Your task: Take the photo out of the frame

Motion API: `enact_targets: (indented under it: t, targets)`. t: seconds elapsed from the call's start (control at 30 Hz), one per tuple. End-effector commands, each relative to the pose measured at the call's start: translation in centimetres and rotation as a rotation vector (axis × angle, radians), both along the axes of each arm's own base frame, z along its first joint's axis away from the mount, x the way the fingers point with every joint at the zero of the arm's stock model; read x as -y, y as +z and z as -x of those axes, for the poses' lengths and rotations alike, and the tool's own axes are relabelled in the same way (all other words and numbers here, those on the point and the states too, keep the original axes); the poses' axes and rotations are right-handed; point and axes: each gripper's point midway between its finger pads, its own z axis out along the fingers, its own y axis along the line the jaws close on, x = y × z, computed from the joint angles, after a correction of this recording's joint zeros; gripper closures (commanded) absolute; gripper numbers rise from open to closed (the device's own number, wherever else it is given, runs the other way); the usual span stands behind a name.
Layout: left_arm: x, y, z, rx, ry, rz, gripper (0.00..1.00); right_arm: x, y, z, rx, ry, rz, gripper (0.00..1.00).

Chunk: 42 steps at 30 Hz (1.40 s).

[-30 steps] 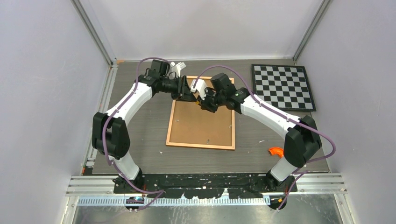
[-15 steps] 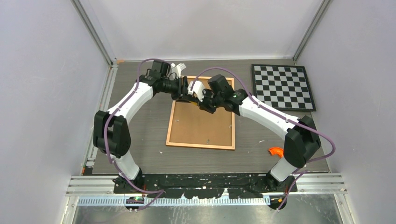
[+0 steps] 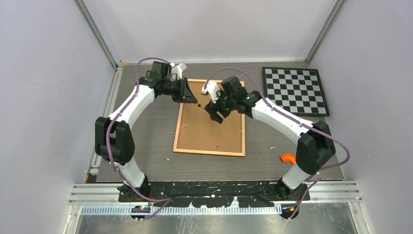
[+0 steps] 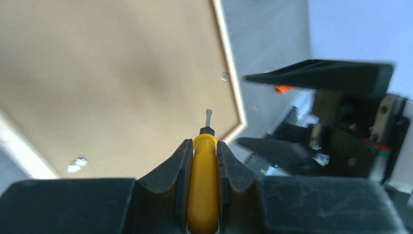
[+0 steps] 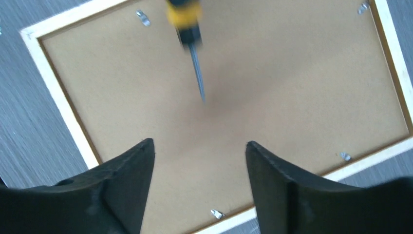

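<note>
The frame lies face down on the table, its brown fibreboard back up, with small metal clips along the edges. The photo is hidden under the backing. My left gripper hangs over the frame's far left corner, shut on a yellow-handled screwdriver whose tip points across the board. My right gripper hovers above the frame's upper middle, open, with nothing between its fingers. In the right wrist view the screwdriver shows beyond the open gripper.
A black-and-white checkerboard lies at the table's far right. A small orange piece sits near the right arm's base. Grey walls close in the table on the left, right and back.
The two grippers were together at the frame's top edge. The right one has opened. The left one has pulled left with the screwdriver in it.
</note>
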Motion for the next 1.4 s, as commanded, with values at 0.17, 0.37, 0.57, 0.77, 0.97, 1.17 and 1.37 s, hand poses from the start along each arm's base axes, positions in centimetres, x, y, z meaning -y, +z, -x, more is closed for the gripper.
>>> enact_targets:
  t: [0.17, 0.37, 0.57, 0.77, 0.97, 1.17, 1.37]
  targets:
    - [-7.2, 1.5, -6.9, 0.460, -0.007, -0.440, 1.00, 7.6, 1.7, -4.6, -0.299, -0.386, -0.189, 0.13]
    - [-8.3, 1.0, -10.8, 0.577, -0.024, -0.598, 1.00, 12.9, -1.6, -7.0, -0.440, -0.682, -0.183, 0.14]
    - [-8.1, -0.1, -13.6, 0.681, -0.084, -0.736, 1.00, 14.8, -4.8, -7.9, -0.505, -0.864, -0.147, 0.19]
    - [-7.4, -2.1, -14.7, 0.693, -0.150, -0.792, 1.00, 15.9, -7.2, -8.7, -0.510, -0.953, -0.095, 0.26]
    - [-7.1, -3.1, -15.3, 0.687, -0.165, -0.811, 1.00, 15.4, -9.6, -9.0, -0.567, -0.981, -0.093, 0.32]
    - [-6.9, -3.0, -15.2, 0.682, -0.166, -0.799, 1.00, 14.9, -11.4, -10.2, -0.581, -0.981, -0.082, 0.39]
    - [-6.8, -2.9, -13.7, 0.669, -0.195, -0.770, 1.00, 13.5, -13.1, -9.9, -0.595, -0.915, -0.024, 0.57]
